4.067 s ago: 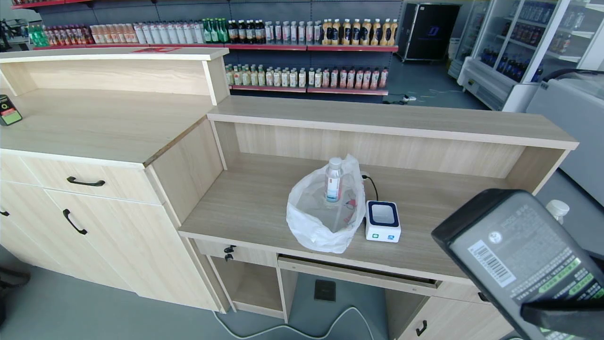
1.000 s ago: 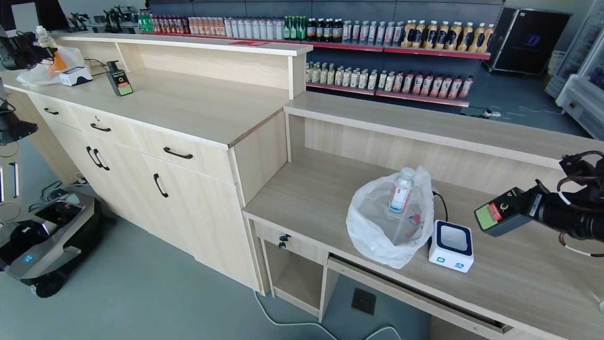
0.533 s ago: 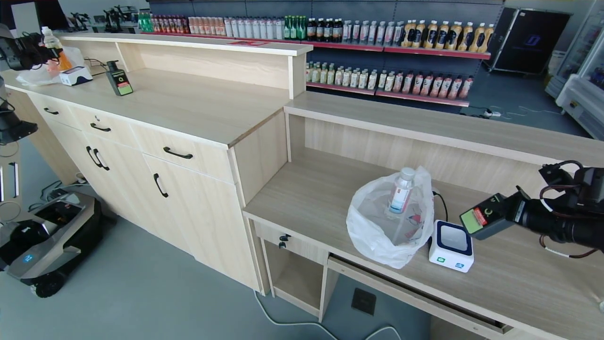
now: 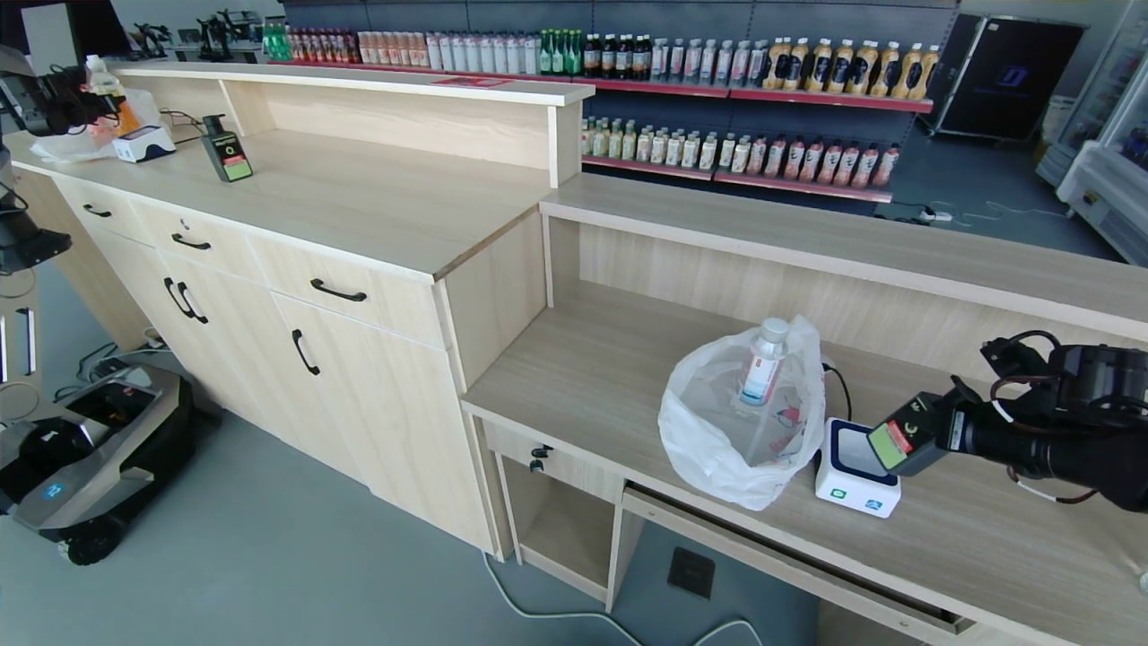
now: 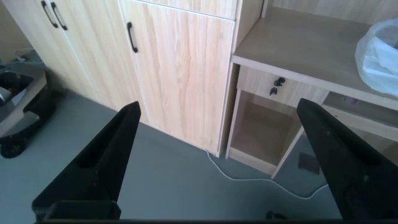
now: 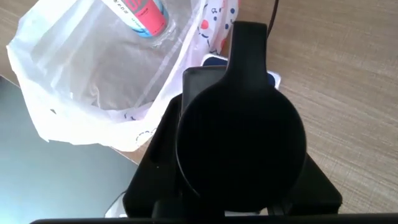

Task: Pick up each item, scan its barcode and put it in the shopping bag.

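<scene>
1. So, farthest left, my left gripper (image 5: pixel 219 106) is held well above desk height in front of the cabinet doors (image 5: pixel 180 56). Its jaws are spread wide with nothing between them, and it is well apart from everything on the desk (image 4: pixel 610 377).
2. On the desk stands the bag (image 4: pixel 717 449), mouth open upward. One bottle (image 4: pixel 762 363) is upright inside, with its cap above the rim.
3. Just right of the bag sits the scanner (image 4: pixel 843 489), window facing up. I cannot tell whether bag and scanner touch.
4. Over the scanner's right edge hangs the box (image 4: pixel 901 438), which is dark, with a green-and-red label on the end turned toward the bag. Its long axis runs left to right, in line with my right forearm, with the labelled end dipped a little. It looks clear of the scanner.
5. My right gripper (image 4: pixel 942 429) is clenched on the box's far end, away from the bag.
6. I judge this to be the scanning step, though I cannot see which face carries the barcode.
7. The bag lies to the left of the box, past the scanner. The coming move is therefore a short carry leftward along the box's own axis, then a drop in, labelled end first.
8. My right arm is much the nearer, so the left has no part in this.
9. The bottle takes up the middle of the bag, so the box will want the gap beside it.
</scene>
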Motion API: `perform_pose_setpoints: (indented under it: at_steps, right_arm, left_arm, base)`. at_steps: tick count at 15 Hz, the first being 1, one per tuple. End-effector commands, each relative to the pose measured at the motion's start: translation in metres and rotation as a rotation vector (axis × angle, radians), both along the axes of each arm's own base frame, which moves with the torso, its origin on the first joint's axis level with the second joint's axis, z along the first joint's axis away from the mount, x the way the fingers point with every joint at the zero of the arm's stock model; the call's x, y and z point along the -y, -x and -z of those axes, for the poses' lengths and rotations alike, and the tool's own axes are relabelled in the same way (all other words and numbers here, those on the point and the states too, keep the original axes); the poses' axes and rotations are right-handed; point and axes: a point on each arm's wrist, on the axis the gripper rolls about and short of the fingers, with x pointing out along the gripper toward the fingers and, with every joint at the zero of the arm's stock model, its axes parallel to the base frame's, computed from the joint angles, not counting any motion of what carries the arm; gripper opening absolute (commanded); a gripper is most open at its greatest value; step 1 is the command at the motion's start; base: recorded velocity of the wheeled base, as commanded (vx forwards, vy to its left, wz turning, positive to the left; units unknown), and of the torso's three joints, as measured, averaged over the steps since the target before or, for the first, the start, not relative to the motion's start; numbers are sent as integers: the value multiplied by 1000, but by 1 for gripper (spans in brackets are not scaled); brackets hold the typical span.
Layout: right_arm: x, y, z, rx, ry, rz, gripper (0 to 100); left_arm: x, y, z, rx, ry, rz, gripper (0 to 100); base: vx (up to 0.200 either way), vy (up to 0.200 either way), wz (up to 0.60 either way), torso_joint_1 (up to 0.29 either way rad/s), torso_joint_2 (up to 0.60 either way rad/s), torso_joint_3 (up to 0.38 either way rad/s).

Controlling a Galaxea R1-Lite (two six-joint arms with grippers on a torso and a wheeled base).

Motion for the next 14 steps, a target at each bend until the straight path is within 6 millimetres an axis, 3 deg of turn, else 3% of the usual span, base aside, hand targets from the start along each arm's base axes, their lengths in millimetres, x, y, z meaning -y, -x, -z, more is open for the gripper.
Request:
perform_pose_setpoints:
  at_steps: [1, 8, 14]
  right_arm:
    - [-1, -2, 4, -12, -18, 3, 0]
    - [-6, -8, 9, -24, -127, 39, 0]
    - [-17, -27, 12, 34, -150, 28, 0]
  left_arm:
    - [0, 0, 0, 0, 0, 0, 100]
    - [0, 0, 0, 0, 0, 0, 100]
    - [0, 0, 0, 0, 0, 0, 100]
  base:
    - [0, 0, 0, 0, 0, 0]
    - [0, 0, 0, 0, 0, 0]
    - [0, 0, 0, 0, 0, 0]
